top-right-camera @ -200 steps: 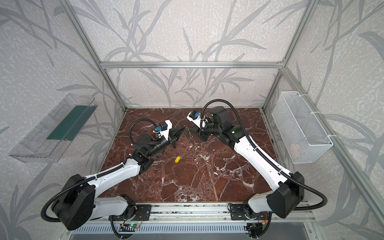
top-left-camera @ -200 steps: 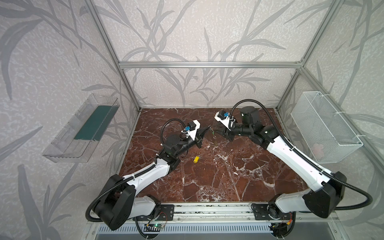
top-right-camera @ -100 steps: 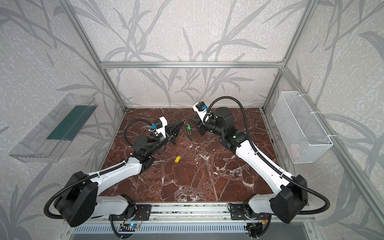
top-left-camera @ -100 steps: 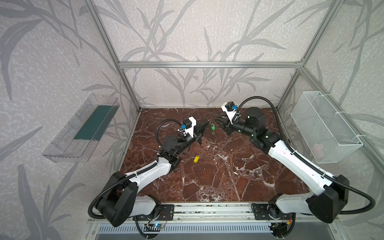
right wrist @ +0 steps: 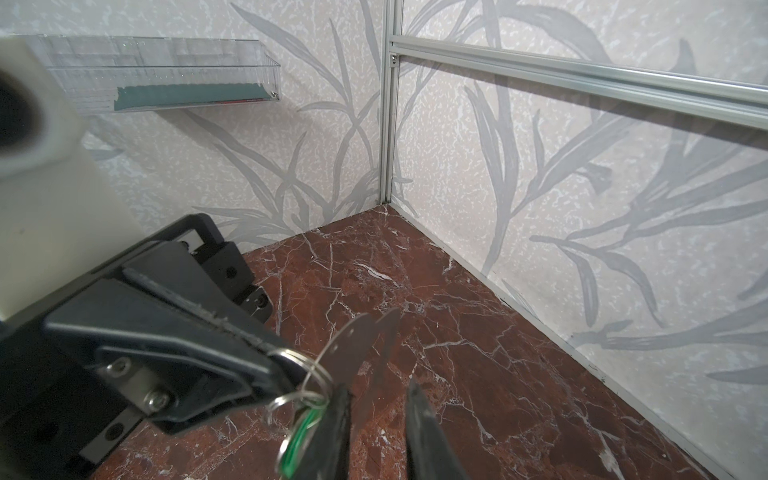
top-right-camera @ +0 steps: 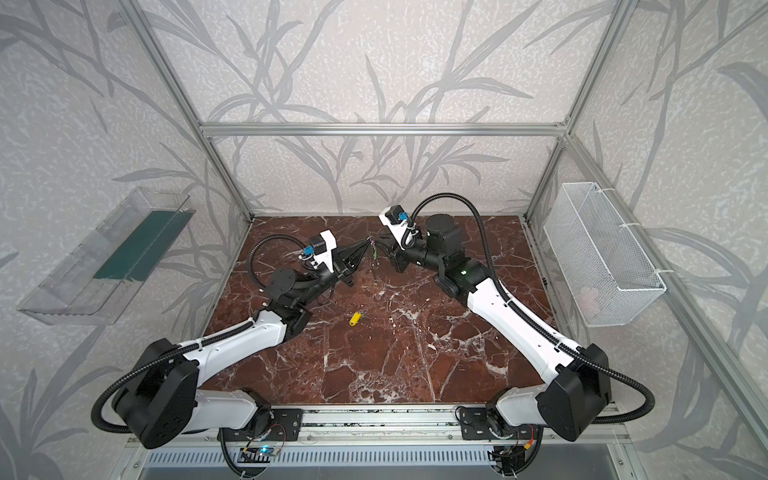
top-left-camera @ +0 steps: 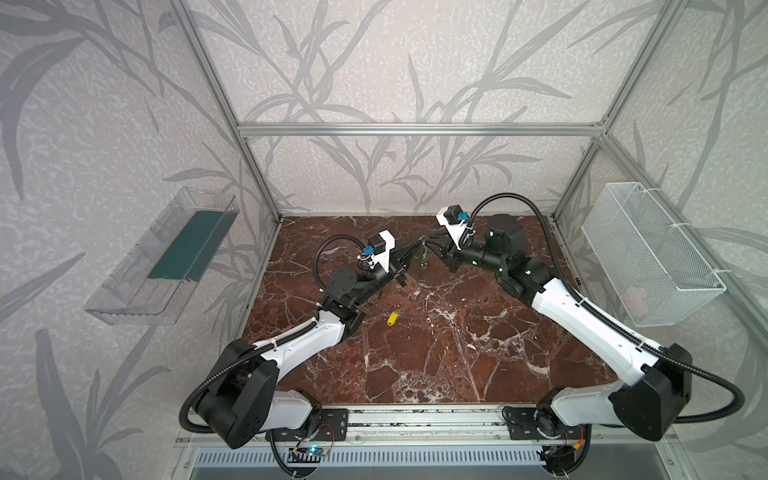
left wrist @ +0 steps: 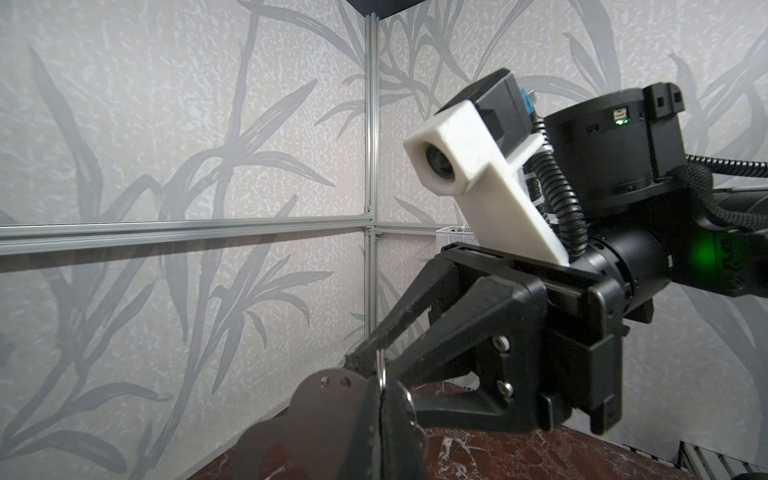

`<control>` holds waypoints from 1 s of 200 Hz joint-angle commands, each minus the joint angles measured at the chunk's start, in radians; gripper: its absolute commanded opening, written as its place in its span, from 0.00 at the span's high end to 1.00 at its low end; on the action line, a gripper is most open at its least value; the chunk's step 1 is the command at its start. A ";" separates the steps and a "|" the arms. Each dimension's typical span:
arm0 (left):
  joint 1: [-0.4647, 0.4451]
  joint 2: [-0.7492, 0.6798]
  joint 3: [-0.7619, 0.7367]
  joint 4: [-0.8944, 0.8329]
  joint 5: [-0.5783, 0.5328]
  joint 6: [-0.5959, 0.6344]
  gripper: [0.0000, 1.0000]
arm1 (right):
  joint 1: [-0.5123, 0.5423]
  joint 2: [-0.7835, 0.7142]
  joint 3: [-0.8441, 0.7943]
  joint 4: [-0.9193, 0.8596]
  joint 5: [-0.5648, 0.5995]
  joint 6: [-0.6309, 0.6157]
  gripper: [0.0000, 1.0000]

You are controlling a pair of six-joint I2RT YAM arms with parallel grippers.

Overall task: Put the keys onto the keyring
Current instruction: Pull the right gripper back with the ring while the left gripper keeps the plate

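— What's the keyring made of?

— It's thin, shiny silver metal wire bent into a ring. My left tool (right wrist: 286,369) is clamped tight on it, up off the table (top-left-camera: 436,353).

— And your right?

— My right tool (left wrist: 368,360) is narrow. Its fingers are apart, with marble showing between them and the tips at the ring's edge. I cannot tell whether they pinch anything.

— The keys?

— The green key (right wrist: 301,432) is glossy plastic and hangs from thin wire rings (right wrist: 309,368). The yellow key (top-left-camera: 392,318) is a small oblong lying on the red-brown veined table, well apart.

— Containers?

— A white wire basket (top-left-camera: 665,266) on one side wall holds a pale lump (top-left-camera: 633,296), too blurred to name. A clear tray (top-left-camera: 124,299) on the opposite wall holds a dark green sheet (top-left-camera: 187,245).
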 commanded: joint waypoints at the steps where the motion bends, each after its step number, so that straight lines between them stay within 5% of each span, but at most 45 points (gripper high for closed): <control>1: -0.002 0.010 0.038 0.050 0.021 -0.024 1.00 | 0.025 -0.009 0.010 -0.008 0.007 -0.035 0.76; 106: -0.004 0.032 0.040 0.086 0.033 -0.053 1.00 | 0.098 -0.016 -0.007 -0.037 0.103 -0.140 0.78; 137: -0.004 0.028 0.024 0.108 0.037 -0.062 1.00 | 0.087 -0.039 -0.025 -0.036 0.172 -0.164 0.72; 200: -0.002 0.003 0.007 0.117 0.048 -0.055 1.00 | 0.011 -0.110 -0.052 -0.054 0.126 -0.156 0.63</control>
